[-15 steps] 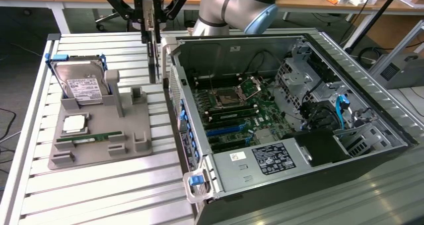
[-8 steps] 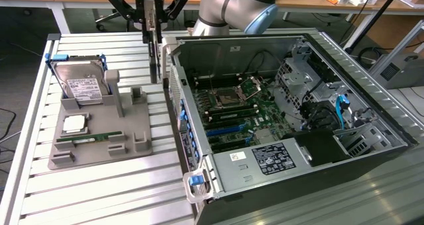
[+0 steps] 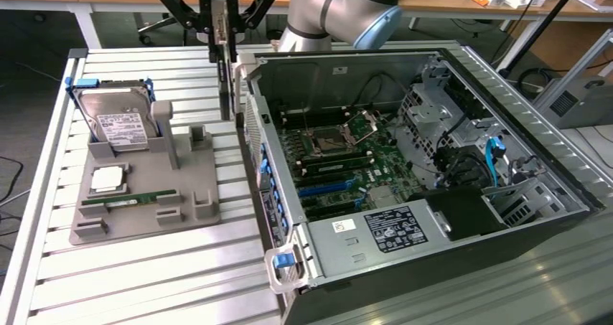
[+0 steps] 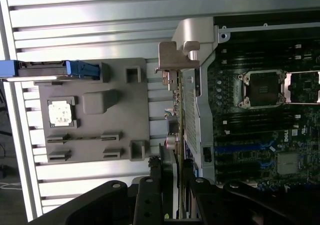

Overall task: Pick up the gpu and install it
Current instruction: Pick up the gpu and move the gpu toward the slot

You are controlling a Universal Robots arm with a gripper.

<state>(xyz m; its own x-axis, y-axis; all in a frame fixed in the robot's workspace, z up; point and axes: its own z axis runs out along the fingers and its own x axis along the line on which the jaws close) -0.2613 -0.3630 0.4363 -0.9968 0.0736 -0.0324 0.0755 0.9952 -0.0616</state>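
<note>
Item: gpu [image 3: 227,88]. Status: off grey tray [image 3: 143,196], hangs edge-on above desk [image 3: 143,275], just beside PC case [image 3: 479,74] outer wall. Claw [image 3: 223,45]: pinching gpu upper edge. Pickup done; install pending, card not yet in mobo [image 3: 354,153] slot.

The thin dark gpu [image 3: 226,88] hangs upright and edge-on in the claw [image 3: 221,41], just outside the open computer case [image 3: 287,217]

The table [image 3: 143,289] is pale ribbed metal with a soft shine. The holder [image 3: 143,221] on it is dull grey plastic. The hard drive [image 3: 108,104] is shiny metal with a white paper label [image 3: 126,130]. The gpu [image 4: 175,57] has a bright metal strip. The computer case [image 3: 335,63] is grey metal with blue plastic clips [image 3: 283,260].
</note>
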